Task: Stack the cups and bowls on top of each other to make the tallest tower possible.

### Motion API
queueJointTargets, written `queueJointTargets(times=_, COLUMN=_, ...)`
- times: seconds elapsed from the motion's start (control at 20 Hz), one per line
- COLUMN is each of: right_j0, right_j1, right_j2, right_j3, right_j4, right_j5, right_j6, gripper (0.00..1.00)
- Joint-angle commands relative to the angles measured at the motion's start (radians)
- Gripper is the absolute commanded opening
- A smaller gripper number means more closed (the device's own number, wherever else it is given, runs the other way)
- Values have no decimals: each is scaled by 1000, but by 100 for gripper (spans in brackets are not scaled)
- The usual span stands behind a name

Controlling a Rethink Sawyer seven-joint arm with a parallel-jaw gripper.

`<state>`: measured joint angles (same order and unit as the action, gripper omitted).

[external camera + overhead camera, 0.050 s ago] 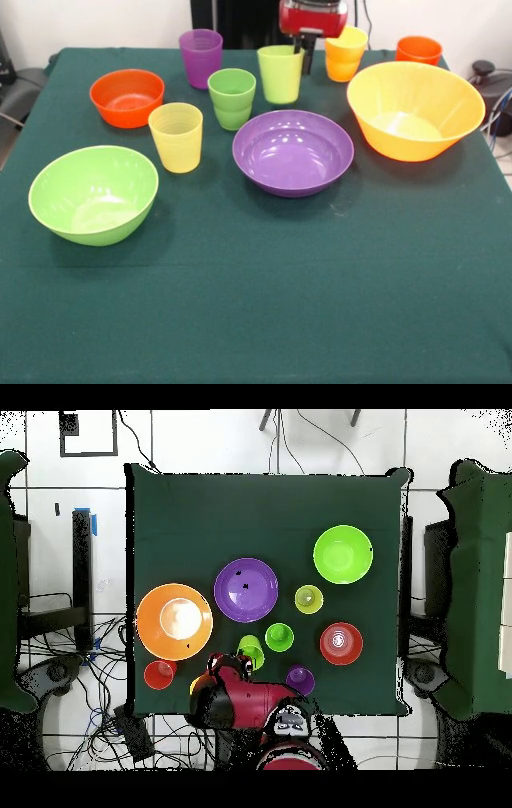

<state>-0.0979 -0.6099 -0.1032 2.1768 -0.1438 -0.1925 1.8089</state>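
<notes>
On the worktop (256,320), cups and bowls stand separate — gripper (306,50) at lime green cup (280,74), jaws' state indiscernible.

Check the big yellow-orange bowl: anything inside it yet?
Nothing: the yellow-orange bowl shows only its bare, glossy bottom in both views. No cup is stacked in it. What lies under it is hidden.

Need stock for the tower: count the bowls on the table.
4, all in clear view. Lime green bowl front left, small orange bowl behind it, purple bowl centre, yellow-orange bowl right. None is stacked yet.
</notes>
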Motion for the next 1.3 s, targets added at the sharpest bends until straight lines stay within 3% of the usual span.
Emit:
queueJointTargets(times=0.05, right_j0=3, right_j1=-257, right_j2=127, right_j3=38, right_j4=90, right_j5=250, right_j6=185, gripper=0)
queueJointTargets(times=0.6, right_j0=79, right_j1=-408, right_j2=114, right_j3=54, right_j4=185, right_j5=413, right_j6=232, gripper=0)
queueJointTargets(times=1.3, right_j0=249, right_j1=-373, right_j2=6, right_j3=-40, right_j4=260, right_j5=460, right_j6=309, gripper=0)
